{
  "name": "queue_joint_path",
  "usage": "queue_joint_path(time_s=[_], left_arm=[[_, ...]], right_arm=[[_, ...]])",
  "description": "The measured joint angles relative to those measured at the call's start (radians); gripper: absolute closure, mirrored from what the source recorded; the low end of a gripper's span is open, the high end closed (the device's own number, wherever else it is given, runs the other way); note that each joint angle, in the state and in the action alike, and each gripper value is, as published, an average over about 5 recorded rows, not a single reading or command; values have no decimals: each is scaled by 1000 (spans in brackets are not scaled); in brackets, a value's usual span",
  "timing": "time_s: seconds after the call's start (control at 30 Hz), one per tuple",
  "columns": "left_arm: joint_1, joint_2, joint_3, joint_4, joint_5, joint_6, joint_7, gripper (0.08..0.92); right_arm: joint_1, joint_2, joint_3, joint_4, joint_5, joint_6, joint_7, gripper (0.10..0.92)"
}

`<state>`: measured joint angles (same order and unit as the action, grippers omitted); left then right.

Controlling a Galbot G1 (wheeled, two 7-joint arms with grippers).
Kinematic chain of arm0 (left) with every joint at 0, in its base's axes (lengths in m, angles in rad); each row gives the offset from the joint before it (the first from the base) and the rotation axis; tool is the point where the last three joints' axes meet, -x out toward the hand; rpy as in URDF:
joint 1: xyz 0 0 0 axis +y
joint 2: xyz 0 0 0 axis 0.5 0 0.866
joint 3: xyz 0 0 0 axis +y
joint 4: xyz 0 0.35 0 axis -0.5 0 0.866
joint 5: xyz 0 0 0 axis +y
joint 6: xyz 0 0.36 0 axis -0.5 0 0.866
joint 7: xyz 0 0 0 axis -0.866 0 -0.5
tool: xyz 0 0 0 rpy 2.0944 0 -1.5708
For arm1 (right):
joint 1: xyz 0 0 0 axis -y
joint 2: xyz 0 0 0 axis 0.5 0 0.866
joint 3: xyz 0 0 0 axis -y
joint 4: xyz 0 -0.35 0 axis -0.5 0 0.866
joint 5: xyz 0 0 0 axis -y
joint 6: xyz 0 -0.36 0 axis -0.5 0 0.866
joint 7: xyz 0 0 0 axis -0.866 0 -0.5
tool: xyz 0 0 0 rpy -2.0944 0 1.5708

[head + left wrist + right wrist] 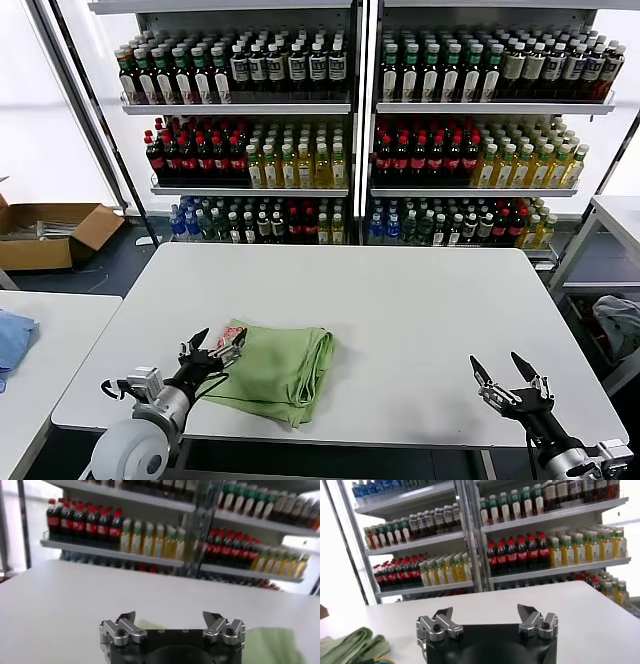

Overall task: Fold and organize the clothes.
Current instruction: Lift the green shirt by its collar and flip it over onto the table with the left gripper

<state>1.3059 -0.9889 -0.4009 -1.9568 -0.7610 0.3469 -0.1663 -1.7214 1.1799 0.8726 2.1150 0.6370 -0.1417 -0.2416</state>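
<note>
1. The light green soft-fabric polo shirt (pixel 275 368) lies folded into a compact bundle on the white rectangular table (pixel 400 300), near its front left edge.
2. My left gripper (pixel 213 347) sits at the shirt's left edge, fingers spread apart, clamping nothing.
3. My right gripper (pixel 505 370) hovers over the table's front right corner, well apart from the shirt, fingers also spread and empty.
4. Shelves of bottled drinks (pixel 350 130) stand behind the table.

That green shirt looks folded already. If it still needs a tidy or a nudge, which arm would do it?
Probably the left. The left gripper is open right at the folded green shirt, while the right gripper is open over bare table, well away from it.
</note>
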Motion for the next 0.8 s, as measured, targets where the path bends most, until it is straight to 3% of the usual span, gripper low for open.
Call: queue_joint_path(time_s=[0.33,0.8], left_arm=[[-28,-8,33,104,0,27,33,189],[-47,-36,79,170,25,23,51,571]], right_arm=[[-2,-31,57,-11,39,-6,-6,203],[10,-50,91,-12,75,-11,-12,203]])
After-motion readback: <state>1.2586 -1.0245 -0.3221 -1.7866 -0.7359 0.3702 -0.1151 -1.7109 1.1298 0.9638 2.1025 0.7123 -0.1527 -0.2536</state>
